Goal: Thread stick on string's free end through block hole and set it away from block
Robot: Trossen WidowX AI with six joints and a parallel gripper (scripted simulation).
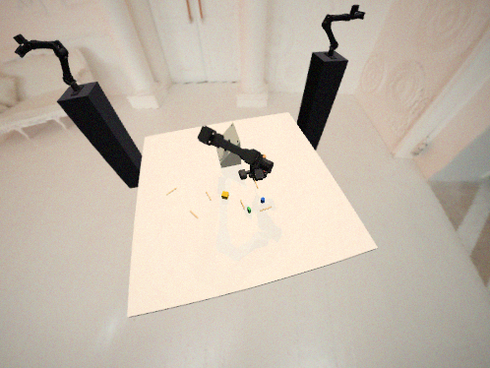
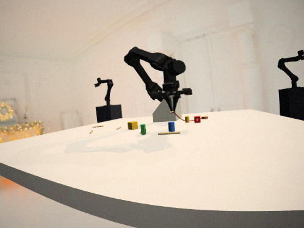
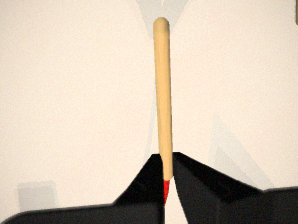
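Observation:
My gripper [image 3: 165,161] [image 2: 173,109] [image 1: 256,177] is shut on the thin wooden stick [image 3: 163,95] [image 2: 171,112] and holds it by its string end, a little above the table. In the wrist view the stick points away from the fingers over bare table. The red string [image 3: 165,189] [image 2: 180,119] sags from the stick to a small red block [image 2: 197,117] with a pale spot on its face. A flat brown piece [image 2: 204,117], which looks like the round button, lies just behind that block. I cannot tell whether the string passes through the block.
A yellow cylinder [image 2: 187,119] stands beside the string. A blue cylinder [image 2: 171,126] [image 1: 263,200], a green cylinder [image 2: 143,128] [image 1: 249,210] and a yellow cube [image 2: 132,125] [image 1: 225,195] stand nearer the front. Loose sticks [image 2: 168,133] [image 1: 171,191] [image 1: 194,214] lie around. The arm's grey base [image 2: 160,116] is behind.

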